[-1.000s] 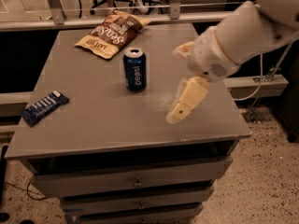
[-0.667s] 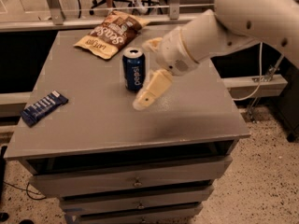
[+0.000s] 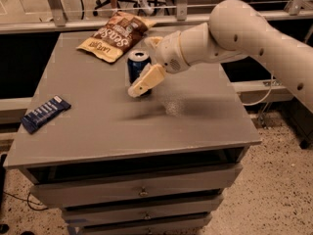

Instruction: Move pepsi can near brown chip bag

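In the camera view, a grey rectangular tabletop (image 3: 195,126) sits over a stack of grey drawers (image 3: 142,192) with small round knobs.

The pepsi can (image 3: 136,64), a small dark blue drink can with a silver top, stands upright slightly behind the middle of the tabletop. The brown chip bag (image 3: 115,35), a flat crinkled snack bag with a yellow-cream end and large white lettering, lies behind the can near the far edge. A strip of bare tabletop separates it from the can.

The robot's thick cream-white arm (image 3: 234,31) reaches in from the right. Its gripper (image 3: 140,65) is at the can, spread wide and unclenched. One cream finger (image 3: 146,80) slants down across the can's near side, its tip low by the can's base. The other finger shows just behind the can, toward the chip bag. It is not possible to tell whether either finger touches the can.

A flat dark blue wrapped bar (image 3: 45,113) lies near the tabletop's left edge, well apart from the can and the bag.
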Tool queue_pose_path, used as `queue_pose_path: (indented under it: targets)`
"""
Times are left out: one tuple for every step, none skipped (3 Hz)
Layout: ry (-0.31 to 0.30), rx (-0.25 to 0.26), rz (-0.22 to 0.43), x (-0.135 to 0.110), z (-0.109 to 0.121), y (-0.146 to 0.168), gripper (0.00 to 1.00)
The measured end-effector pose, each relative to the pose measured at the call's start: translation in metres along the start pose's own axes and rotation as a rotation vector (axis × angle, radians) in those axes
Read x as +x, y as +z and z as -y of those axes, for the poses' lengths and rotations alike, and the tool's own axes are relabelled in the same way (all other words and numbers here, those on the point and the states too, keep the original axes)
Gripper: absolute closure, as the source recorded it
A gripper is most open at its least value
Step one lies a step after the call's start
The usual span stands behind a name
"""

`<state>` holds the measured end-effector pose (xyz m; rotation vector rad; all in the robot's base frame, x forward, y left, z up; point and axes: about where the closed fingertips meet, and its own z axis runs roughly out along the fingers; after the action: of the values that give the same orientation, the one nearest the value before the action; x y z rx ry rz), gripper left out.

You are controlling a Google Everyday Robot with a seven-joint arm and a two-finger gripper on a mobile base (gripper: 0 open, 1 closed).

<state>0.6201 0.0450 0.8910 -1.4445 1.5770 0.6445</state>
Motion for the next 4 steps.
queue_pose_path:
  targets:
    - [0.04,0.029,0.019,0.013,0.021,0.006,0.18]
    - [0.075,0.035,0.029,0.019,0.033,0.009,0.42]
    - [0.092,0.038,0.032,0.017,0.042,0.008,0.65]
    - [0.071,0.066,0.034,0.006,0.061,-0.003,0.88]
